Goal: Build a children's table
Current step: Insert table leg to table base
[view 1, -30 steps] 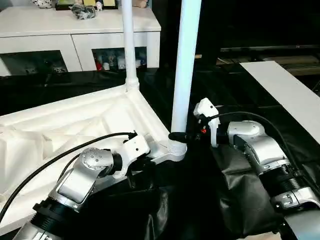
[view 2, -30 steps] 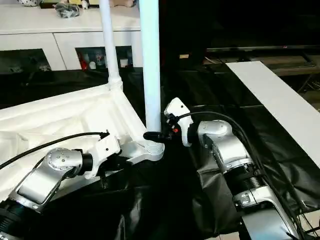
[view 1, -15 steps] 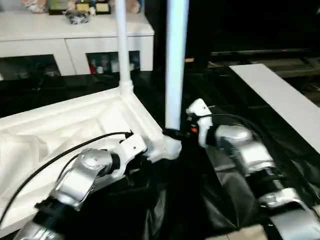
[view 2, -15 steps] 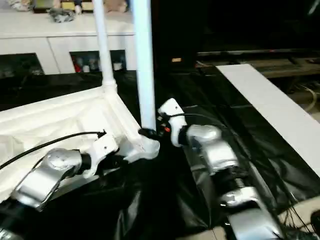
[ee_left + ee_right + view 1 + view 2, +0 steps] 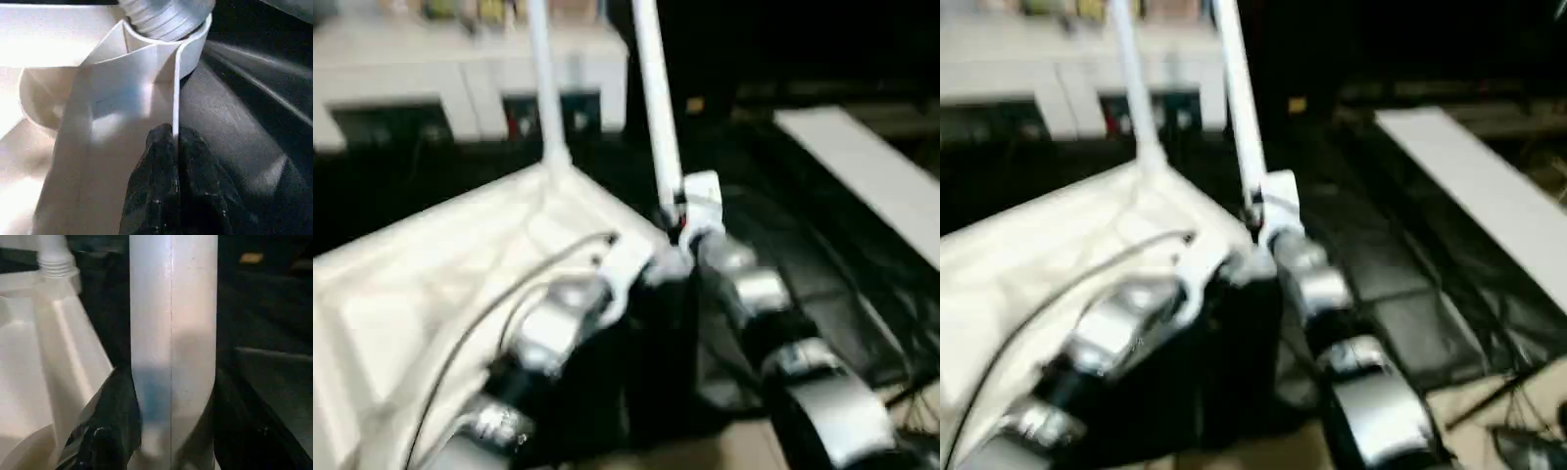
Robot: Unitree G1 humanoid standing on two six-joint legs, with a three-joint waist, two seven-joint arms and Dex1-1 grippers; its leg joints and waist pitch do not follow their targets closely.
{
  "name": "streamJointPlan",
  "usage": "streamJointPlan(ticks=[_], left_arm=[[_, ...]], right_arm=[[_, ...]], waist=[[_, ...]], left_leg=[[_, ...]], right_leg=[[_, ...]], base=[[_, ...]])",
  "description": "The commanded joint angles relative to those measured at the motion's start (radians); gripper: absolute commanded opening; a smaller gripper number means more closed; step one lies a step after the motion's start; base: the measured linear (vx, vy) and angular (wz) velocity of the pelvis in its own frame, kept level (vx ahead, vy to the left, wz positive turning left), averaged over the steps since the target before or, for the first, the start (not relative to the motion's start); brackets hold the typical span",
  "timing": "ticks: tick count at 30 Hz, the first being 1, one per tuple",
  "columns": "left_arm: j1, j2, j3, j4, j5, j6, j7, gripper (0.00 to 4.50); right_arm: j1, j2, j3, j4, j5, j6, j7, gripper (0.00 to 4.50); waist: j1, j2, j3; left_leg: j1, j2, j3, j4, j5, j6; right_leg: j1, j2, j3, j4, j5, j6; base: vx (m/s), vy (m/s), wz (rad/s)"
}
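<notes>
- White ribbed plastic tabletop lies upside down at left; left gripper — fingers clenched on its thin rim.
- Right gripper clasps the near white tapered tube leg just above the round corner socket.
- Best to hold the leg plumb while seating it — it looks tilted.

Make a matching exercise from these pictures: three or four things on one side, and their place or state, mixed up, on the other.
Things:
1. left gripper
2. right gripper
3. far leg
4. flat white board

States:
a. lies on the black cover, at the right
b. pinches the tabletop's thin rib
c. stands in the far corner socket
d. clasps the near leg

Pairs: 1-b, 2-d, 3-c, 4-a
</notes>
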Motion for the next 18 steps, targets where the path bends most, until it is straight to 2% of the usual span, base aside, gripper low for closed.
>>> streamJointPlan(ticks=[1, 2, 3, 5, 7, 9, 11, 12, 13, 14, 15, 16, 17, 18], left_arm=[[-0.04, 0.006, 0.047, 0.009, 0.025, -0.055, 0.083, 0.0], [-0.04, 0.018, 0.039, 0.008, 0.034, -0.071, 0.074, 0.0], [-0.037, 0.03, 0.03, 0.006, 0.042, -0.092, 0.063, 0.0], [-0.021, 0.07, 0.006, -0.002, 0.06, -0.15, 0.03, 0.0], [-0.014, 0.084, 0.0, -0.007, 0.066, -0.157, 0.022, 0.0], [0.016, 0.156, -0.049, -0.028, 0.077, -0.285, -0.068, 0.0], [0.025, 0.177, -0.062, -0.037, 0.076, -0.311, -0.096, 0.0], [0.049, 0.223, -0.077, -0.063, 0.069, -0.377, -0.16, 0.0], [0.049, 0.223, -0.077, -0.063, 0.069, -0.377, -0.16, 0.0], [0.056, 0.241, -0.083, -0.069, 0.066, -0.406, -0.177, 0.0], [0.067, 0.261, -0.081, -0.079, 0.059, -0.418, -0.195, 0.0], [0.077, 0.279, -0.077, -0.088, 0.048, -0.448, -0.216, 0.0], [0.088, 0.291, -0.054, -0.102, 0.028, -0.457, -0.227, 0.0], [0.096, 0.298, -0.038, -0.111, 0.014, -0.463, -0.233, 0.46]], right_arm=[[0.073, 0.019, 0.0, 0.122, 0.004, 0.048, -0.002, 1.83], [0.07, 0.021, 0.0, 0.124, 0.003, 0.037, 0.0, 1.83], [0.069, 0.023, -0.005, 0.123, 0.007, 0.027, 0.004, 1.83], [0.071, 0.024, -0.023, 0.1, 0.026, -0.016, 0.032, 1.83], [0.073, 0.021, -0.024, 0.085, 0.026, -0.035, 0.041, 1.83], [0.093, 0.004, -0.053, -0.018, 0.051, -0.087, 0.107, 1.83], [0.102, -0.002, -0.061, -0.054, 0.06, -0.097, 0.125, 1.83], [0.136, -0.026, -0.073, -0.186, 0.104, -0.082, 0.199, 1.83], [0.136, -0.026, -0.073, -0.186, 0.104, -0.082, 0.199, 1.83], [0.148, -0.035, -0.08, -0.234, 0.122, -0.073, 0.227, 1.83], [0.168, -0.056, -0.085, -0.307, 0.154, -0.048, 0.281, 1.83], [0.184, -0.078, -0.09, -0.37, 0.181, -0.024, 0.321, 1.83], [0.206, -0.108, -0.089, -0.444, 0.21, 0.01, 0.376, 1.83], [0.221, -0.128, -0.089, -0.495, 0.228, 0.034, 0.413, 1.83]], waist=[[-0.015, 0.013, -0.022], [-0.018, 0.012, -0.022], [-0.016, 0.012, -0.029], [-0.014, 0.011, -0.028], [-0.016, 0.008, -0.028], [-0.011, 0.003, -0.033], [-0.008, 0.005, -0.042], [-0.002, 0.005, -0.045], [-0.002, 0.005, -0.048], [0.003, 0.007, -0.054], [0.008, 0.01, -0.06], [0.009, 0.012, -0.062], [0.01, 0.011, -0.067], [0.013, 0.006, -0.069]], left_leg=[[0.027, 0.075, -0.03, -0.118, -0.45, -0.054], [0.017, 0.074, -0.031, -0.122, -0.443, -0.058], [0.013, 0.073, -0.028, -0.12, -0.395, -0.055], [0.014, 0.075, -0.022, -0.12, -0.368, -0.042], [0.009, 0.074, -0.015, -0.119, -0.346, -0.024], [0.005, 0.077, -0.006, -0.113, -0.26, 0.014], [0.003, 0.08, 0.0, -0.108, -0.2, 0.03], [0.001, 0.078, 0.015, -0.104, -0.144, 0.065], [-0.002, 0.081, 0.019, -0.102, -0.134, 0.068], [-0.005, 0.08, 0.023, -0.098, -0.088, 0.074], [-0.006, 0.079, 0.025, -0.09, -0.016, 0.083], [-0.007, 0.079, 0.026, -0.087, 0.012, 0.088], [-0.012, 0.074, 0.028, -0.079, 0.057, 0.093], [-0.012, 0.069, 0.031, -0.07, 0.084, 0.099]], right_leg=[[-0.021, -0.039, 0.02, -0.088, -0.245, -0.111], [-0.016, -0.043, 0.019, -0.091, -0.265, -0.094], [-0.012, -0.046, 0.019, -0.09, -0.22, -0.088], [-0.017, -0.044, 0.02, -0.093, -0.191, -0.089], [-0.015, -0.048, 0.02, -0.099, -0.214, -0.101], [-0.013, -0.053, 0.023, -0.104, -0.202, -0.105], [-0.009, -0.053, 0.021, -0.097, -0.143, -0.116], [-0.01, -0.046, 0.017, -0.095, -0.057, -0.131], [-0.01, -0.046, 0.018, -0.089, -0.029, -0.136], [-0.006, -0.042, 0.018, -0.079, 0.048, -0.138], [-0.004, -0.034, 0.016, -0.065, 0.173, -0.143], [-0.006, -0.031, 0.015, -0.059, 0.235, -0.148], [-0.002, -0.022, 0.013, -0.046, 0.353, -0.152], [-0.003, -0.014, 0.013, -0.037, 0.454, -0.15]], base=[[0.0, 0.0, 0.0], [0.0, 0.0, 0.0], [0.0, 0.0, 0.0], [0.0, 0.0, 0.0], [0.0, 0.0, 0.0], [0.0, 0.0, 0.0], [0.009, -0.075, 0.0], [0.005, -0.08, 0.0], [0.024, -0.073, -0.03], [0.048, -0.051, -0.05], [0.048, -0.051, -0.05], [0.059, -0.026, -0.04], [0.062, -0.004, -0.03], [0.062, -0.004, -0.03]])
